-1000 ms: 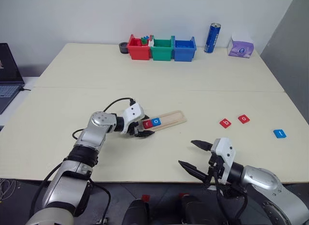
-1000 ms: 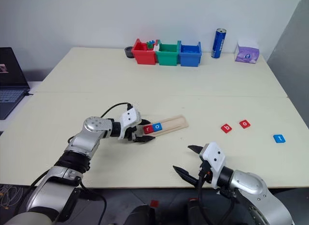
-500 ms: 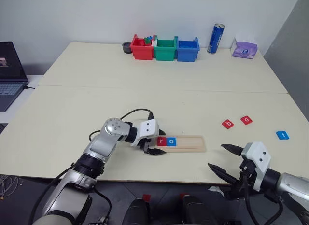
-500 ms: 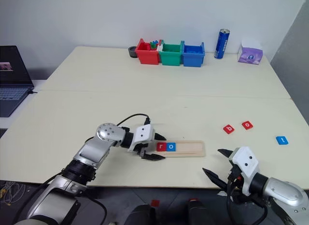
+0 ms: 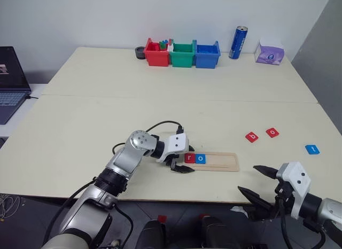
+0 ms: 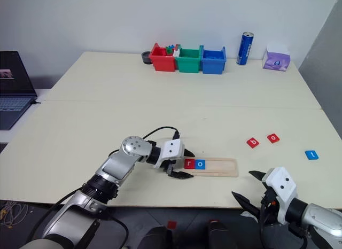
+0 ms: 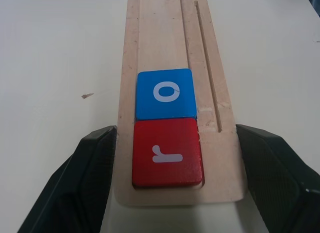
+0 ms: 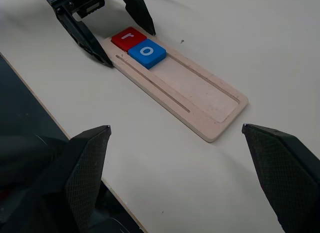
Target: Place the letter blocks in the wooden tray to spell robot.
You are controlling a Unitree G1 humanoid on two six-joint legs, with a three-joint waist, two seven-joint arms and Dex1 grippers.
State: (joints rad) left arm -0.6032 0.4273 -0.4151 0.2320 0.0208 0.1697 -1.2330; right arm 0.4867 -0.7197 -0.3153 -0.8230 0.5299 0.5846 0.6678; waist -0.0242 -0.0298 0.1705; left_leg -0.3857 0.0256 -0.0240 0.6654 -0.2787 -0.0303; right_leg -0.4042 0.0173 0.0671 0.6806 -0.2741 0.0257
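Two pale tabletops (image 5: 160, 78) butt together to make one broad work surface, and that's our stage. Far left, beyond the table's edge, sits a laptop (image 5: 9, 80). Along the far edge stand three plastic bins in a row, red (image 5: 156, 53), green (image 5: 181, 53) and blue (image 5: 207, 53), with a blue can (image 5: 237, 42) and a purple tissue pack (image 5: 270, 52) off to their right.

Down at the near side, the wooden tray (image 5: 219, 161) lies flat, running left to right close to the near edge. The left gripper (image 5: 180, 158) is at the tray's left end, its two black fingers (image 7: 85, 183) set against the tray's long sides, one on each, clamped onto the wood itself. The right gripper (image 5: 259, 183) hangs off the near right edge of the table, jaws spread wide, nothing between them, well apart from the tray.

Now the tiles. A red "r" block (image 7: 167, 153) fills the tray's leftmost place, a blue "o" block (image 7: 165, 93) touching it on the right; the remainder of the groove is bare wood. Loose on the table to the right lie a red "b" block (image 5: 251, 137), a red "o" block (image 5: 272, 132) just beside it, and a blue "t" block (image 5: 312, 149) farther right.
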